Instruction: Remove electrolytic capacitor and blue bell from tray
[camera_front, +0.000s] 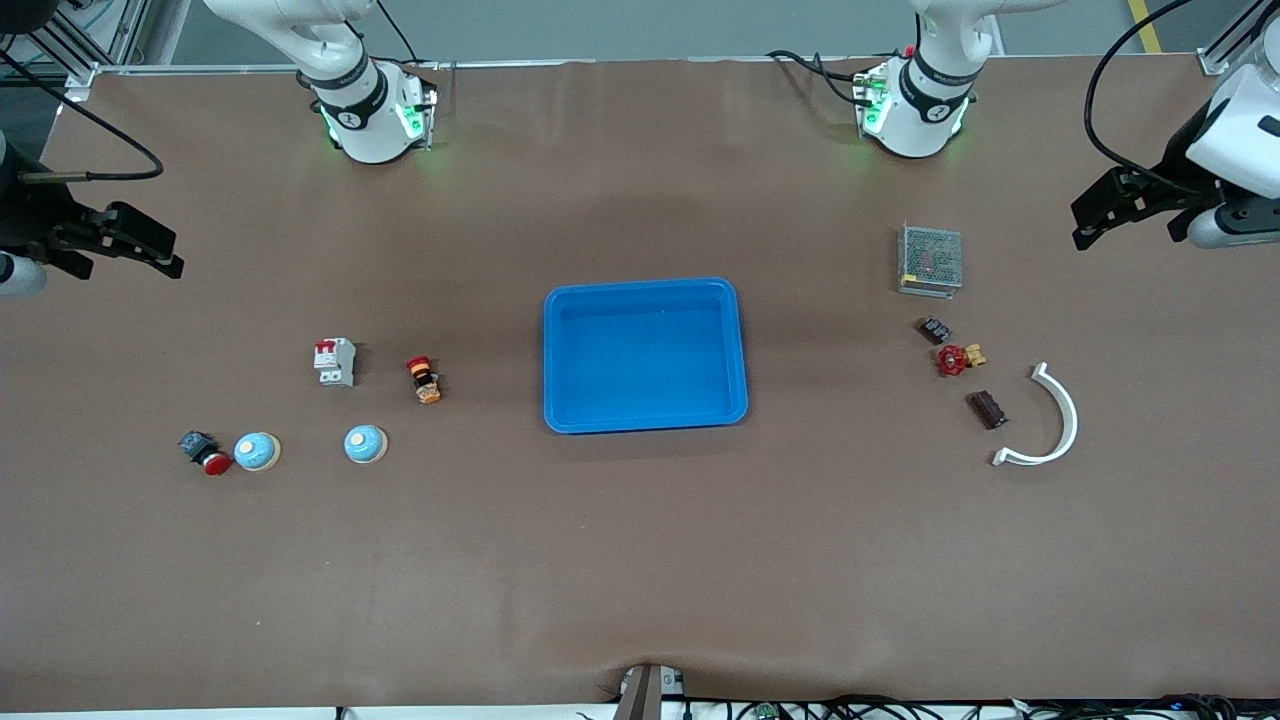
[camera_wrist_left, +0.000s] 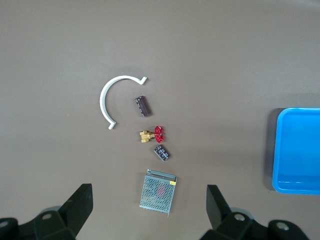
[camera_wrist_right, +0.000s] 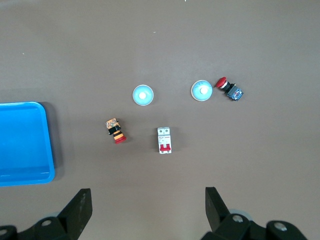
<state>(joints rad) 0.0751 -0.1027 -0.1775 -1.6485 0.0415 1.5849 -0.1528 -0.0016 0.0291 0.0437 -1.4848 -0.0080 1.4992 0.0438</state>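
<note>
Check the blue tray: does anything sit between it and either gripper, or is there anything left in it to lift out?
Nothing visible blocks either path. The tray looks empty; two blue bells lie on the table toward the right arm's end, and two dark capacitors toward the left arm's end. The left gripper and right gripper wait open at the table's ends.

We note a brown table carrying a blue tray at its middle. Toward the right arm's end lie a white circuit breaker, an orange-and-black button switch, two blue bells and a red pushbutton just beside one bell. Toward the left arm's end we see a grey mesh box, two dark capacitors, a red-handled brass valve and a white curved bracket
</note>
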